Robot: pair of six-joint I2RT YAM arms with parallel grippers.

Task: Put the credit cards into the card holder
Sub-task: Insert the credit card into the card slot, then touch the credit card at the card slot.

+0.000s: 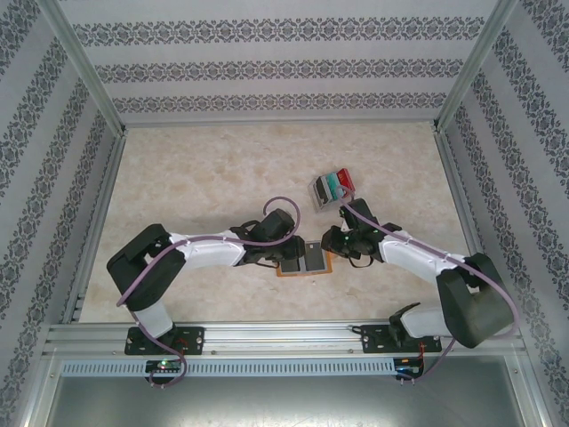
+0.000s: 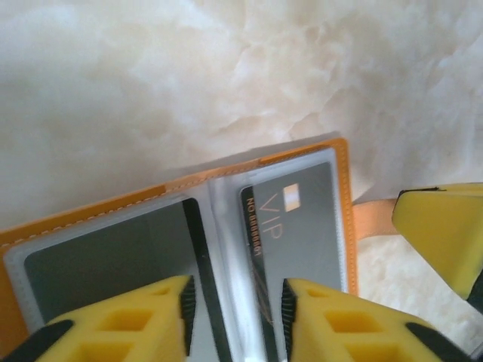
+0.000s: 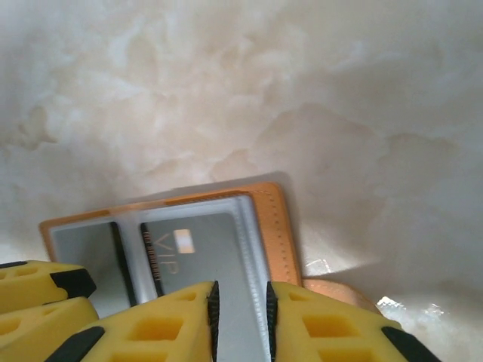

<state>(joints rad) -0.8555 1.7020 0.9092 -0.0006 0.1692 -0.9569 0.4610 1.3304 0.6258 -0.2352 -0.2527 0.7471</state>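
A: Where is the small orange-tan leather-like folding card holder (image 1: 307, 260) to be found?

B: It is laid open on the pale marbled table (image 1: 204, 169), between the two arms. A grey plastic card marked VIP (image 2: 302, 219) is seen seated in one clear pocket, and a darker card (image 2: 113, 260) in the pocket beside it. The other thin plastic credit cards (image 1: 331, 187), red and teal among them, are stacked farther back, apart from the holder and just beyond the right arm.

A: And the claws?

B: The left gripper (image 2: 235, 298) is held part open astride the centre fold, and nothing is seen clamped in it. The right gripper (image 3: 240, 302) is drawn to a narrow slit over the VIP pocket. Neither a sleeve edge nor a card is pinched there.

A: How is the step best done?

B: It is judged that a card is being pressed home. The holder should be pinned flat at the fold so that it is not dragged. The pocket mouth should be left unblocked by the pads. Any push should be given along the pocket's length, lest the thin plastic be buckled.
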